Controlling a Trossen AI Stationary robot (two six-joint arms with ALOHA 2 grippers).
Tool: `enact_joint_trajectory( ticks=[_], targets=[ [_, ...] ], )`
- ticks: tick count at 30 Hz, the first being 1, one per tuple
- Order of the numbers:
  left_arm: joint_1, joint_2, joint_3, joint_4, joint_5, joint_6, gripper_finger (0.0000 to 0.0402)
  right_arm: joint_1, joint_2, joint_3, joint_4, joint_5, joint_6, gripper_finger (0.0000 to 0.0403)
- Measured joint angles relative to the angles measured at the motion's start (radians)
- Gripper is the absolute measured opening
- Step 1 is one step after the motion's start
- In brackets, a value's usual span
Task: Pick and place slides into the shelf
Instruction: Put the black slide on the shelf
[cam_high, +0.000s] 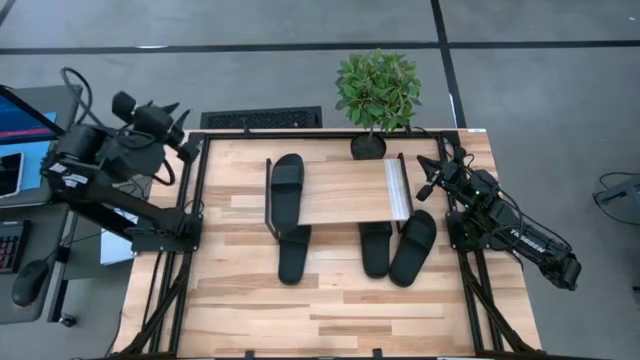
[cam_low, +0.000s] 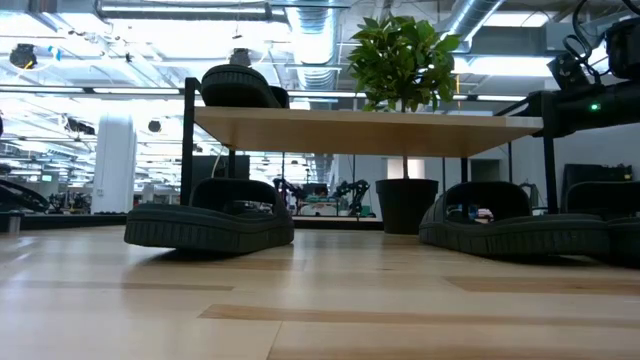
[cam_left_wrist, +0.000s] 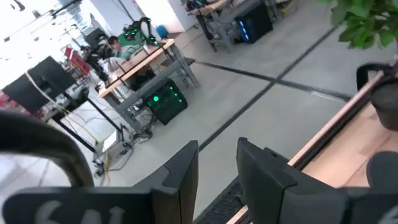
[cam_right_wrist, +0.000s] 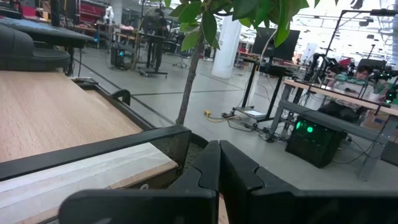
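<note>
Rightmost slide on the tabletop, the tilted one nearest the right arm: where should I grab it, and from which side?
Grip the rightmost slide across its wide strap, at the end nearest the shelf, coming straight down from above. It lies flat and clear of the shelf top, leaning toward its neighbour, so turn the right gripper to match that slant. The strap looks like the only raised part to pinch.

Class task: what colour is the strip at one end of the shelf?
Pale whitish strip on the light-wood shelf; clearest in the high view.
</note>
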Motion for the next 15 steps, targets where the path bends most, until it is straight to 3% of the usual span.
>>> enact_joint_trajectory(
  ticks=[10,15],
  targets=[
    [-0.02,-0.212,-0.571,0.508,0.019,0.036,0.0101,0.0,0.0,0.0,0.0,0.0,0.0,0.0],
    [-0.02,-0.255,-0.782,0.61,0.094,-0.061,0.0101,0.0,0.0,0.0,0.0,0.0,0.0,0.0]
  ],
)
